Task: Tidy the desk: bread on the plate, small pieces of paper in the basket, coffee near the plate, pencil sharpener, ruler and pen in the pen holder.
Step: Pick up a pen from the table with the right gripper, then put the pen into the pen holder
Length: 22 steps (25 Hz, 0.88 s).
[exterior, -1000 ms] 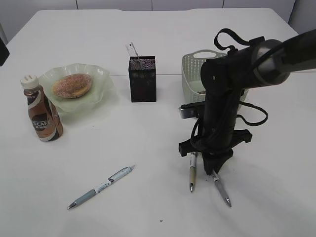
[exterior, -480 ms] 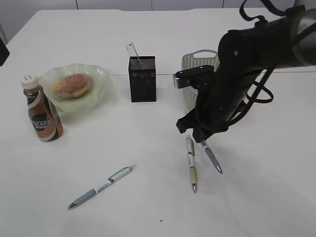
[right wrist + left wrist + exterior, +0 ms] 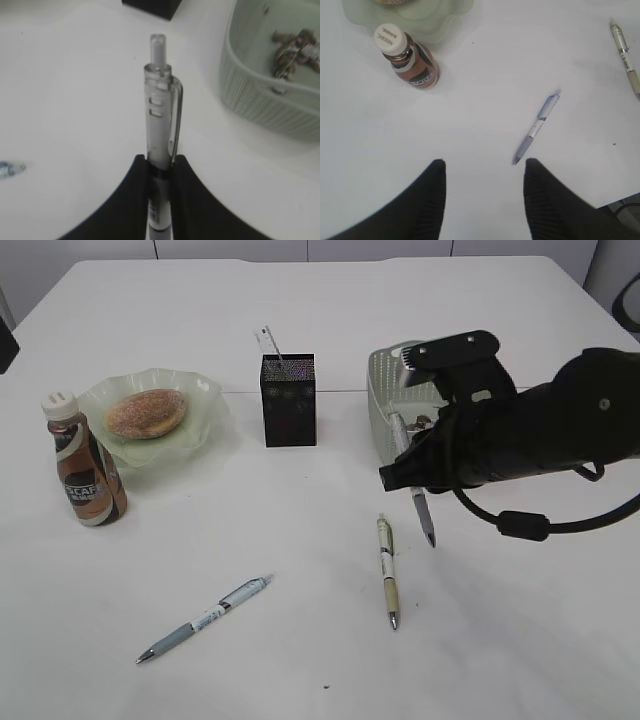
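Meanwhile, the right gripper (image 3: 159, 167) is clenched on a clear-barrelled click pen (image 3: 418, 495), holding it off the large plain white desk (image 3: 300, 640) beside the pale grey-green perforated basket (image 3: 380, 390), where crumpled paper wads (image 3: 295, 47) lie. The left gripper (image 3: 484, 172) hovers released, its jaws apart, above a blue-grey pen (image 3: 537, 127). A beige pen (image 3: 386, 570) lies flat below the held one. The golden sugared bun (image 3: 146, 413) sits on the ruffled pale green glass plate (image 3: 205, 390), the brown coffee bottle (image 3: 83, 465) just beside it. A clear ruler (image 3: 266, 341) stands in the black square pen holder (image 3: 289, 400).
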Tool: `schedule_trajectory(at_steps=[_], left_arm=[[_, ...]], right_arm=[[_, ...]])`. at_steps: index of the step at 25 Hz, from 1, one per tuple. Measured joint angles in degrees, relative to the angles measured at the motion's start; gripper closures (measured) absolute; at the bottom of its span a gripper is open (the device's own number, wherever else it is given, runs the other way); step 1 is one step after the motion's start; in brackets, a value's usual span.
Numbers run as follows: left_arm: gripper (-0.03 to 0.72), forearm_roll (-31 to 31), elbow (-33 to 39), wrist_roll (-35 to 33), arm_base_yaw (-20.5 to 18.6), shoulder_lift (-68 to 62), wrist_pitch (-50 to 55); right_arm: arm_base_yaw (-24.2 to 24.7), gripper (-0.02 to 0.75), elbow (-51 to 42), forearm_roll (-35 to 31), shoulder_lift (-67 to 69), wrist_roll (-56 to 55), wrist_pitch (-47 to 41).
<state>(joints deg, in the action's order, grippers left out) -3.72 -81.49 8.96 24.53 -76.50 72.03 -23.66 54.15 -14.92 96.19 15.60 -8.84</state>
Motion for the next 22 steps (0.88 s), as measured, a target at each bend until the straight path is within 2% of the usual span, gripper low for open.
schedule_trajectory(at_steps=[6,10,16,22], left_arm=[[0.318,0.0,0.0,0.0,0.0,-0.1,0.0],[0.318,0.0,0.0,0.0,0.0,-0.23,0.0],[0.318,0.0,0.0,0.0,0.0,-1.34,0.0],[0.318,-0.39,0.0,0.0,0.0,-1.58,0.0]], right_arm=[[0.0,0.678,-1.29,-1.98,-0.54,0.23,17.39],[0.0,0.678,1.64,-2.41,0.02,0.03,24.32],[0.0,0.679,14.17,-2.41,7.16,-0.46,25.64],[0.0,0.679,31.49,-2.54,17.67,-3.65,24.47]])
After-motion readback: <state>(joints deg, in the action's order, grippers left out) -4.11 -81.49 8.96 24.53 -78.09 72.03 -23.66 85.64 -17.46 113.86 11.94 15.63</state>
